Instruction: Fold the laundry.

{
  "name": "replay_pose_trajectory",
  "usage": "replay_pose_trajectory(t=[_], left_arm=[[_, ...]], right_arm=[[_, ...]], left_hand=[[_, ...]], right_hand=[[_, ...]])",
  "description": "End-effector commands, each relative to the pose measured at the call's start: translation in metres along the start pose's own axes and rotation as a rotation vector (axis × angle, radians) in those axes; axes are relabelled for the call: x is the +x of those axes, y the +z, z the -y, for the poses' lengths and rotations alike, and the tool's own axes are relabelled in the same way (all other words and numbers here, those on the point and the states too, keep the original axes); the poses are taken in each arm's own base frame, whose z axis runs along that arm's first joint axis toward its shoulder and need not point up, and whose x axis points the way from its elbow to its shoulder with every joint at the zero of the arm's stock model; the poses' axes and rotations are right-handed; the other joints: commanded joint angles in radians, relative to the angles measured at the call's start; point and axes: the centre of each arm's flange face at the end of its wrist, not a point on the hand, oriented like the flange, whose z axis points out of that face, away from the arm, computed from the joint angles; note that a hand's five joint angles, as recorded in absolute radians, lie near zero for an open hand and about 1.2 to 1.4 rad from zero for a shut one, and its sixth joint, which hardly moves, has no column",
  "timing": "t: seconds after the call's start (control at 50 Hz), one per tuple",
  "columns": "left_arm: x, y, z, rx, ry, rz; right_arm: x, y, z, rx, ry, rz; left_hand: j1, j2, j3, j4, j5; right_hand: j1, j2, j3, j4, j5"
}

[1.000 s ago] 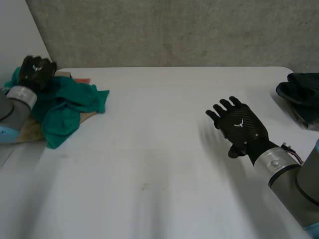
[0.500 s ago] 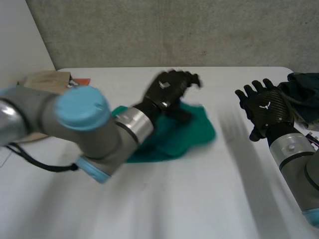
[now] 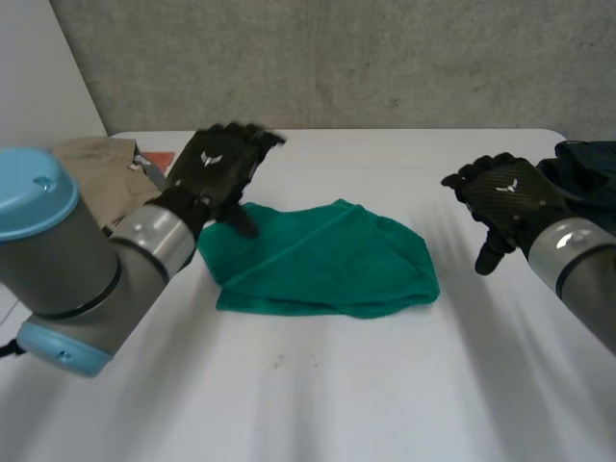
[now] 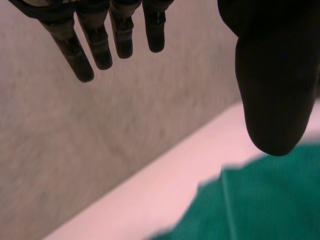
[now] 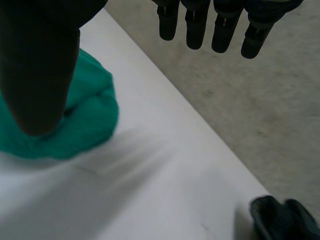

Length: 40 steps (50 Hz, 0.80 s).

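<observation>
One green towel [image 3: 327, 258] lies mid-frame. My left hand [image 3: 217, 168] is at its left edge and my right hand [image 3: 500, 197] to its right, both slack-fingered, holding nothing. One beige cloth [image 3: 91, 164] upper left; one dark cloth [image 3: 587, 159] far right.

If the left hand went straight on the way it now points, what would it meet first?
Probably the concrete wall. The left hand points past the green cloth, over bare table. The way looks free, though depth is unclear.

- Green cloth [image 3: 327, 260], doubled over loosely with a diagonal fold, lying flat mid-bench.
- Beige cloth [image 3: 91, 159], flat at the bench's far-left corner.
- Dark cloth [image 3: 595, 173], bunched at the bench's right edge.
</observation>
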Motion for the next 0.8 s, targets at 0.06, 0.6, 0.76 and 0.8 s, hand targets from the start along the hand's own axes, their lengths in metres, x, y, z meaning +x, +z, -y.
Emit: replay_pose_trajectory(t=[0.06, 0.6, 0.76, 0.8], left_arm=[[-0.028, -0.007, -0.065, -0.216, 0.113, 0.049], [-0.009, 0.009, -0.118, -0.386, -0.067, 0.044], [-0.006, 0.020, -0.123, -0.378, -0.053, 0.048], [-0.006, 0.022, -0.125, -0.380, -0.051, 0.049]], right_arm=[[-0.009, 0.034, 0.017, -0.016, 0.074, 0.196], [-0.058, 0.149, -0.029, 0.038, 0.060, 0.308], [-0.057, 0.133, -0.023, 0.034, 0.063, 0.319], [-0.056, 0.132, -0.022, 0.036, 0.062, 0.314]], left_hand=[[0.059, 0.041, 0.038, 0.048, 0.052], [0.338, 0.320, 0.317, 0.327, 0.331], [0.526, 0.508, 0.505, 0.515, 0.519], [0.549, 0.531, 0.528, 0.538, 0.542]], right_hand=[[-0.055, -0.036, -0.032, -0.034, -0.043], [0.075, 0.094, 0.098, 0.097, 0.087], [0.078, 0.097, 0.101, 0.100, 0.090], [0.078, 0.097, 0.101, 0.100, 0.090]])
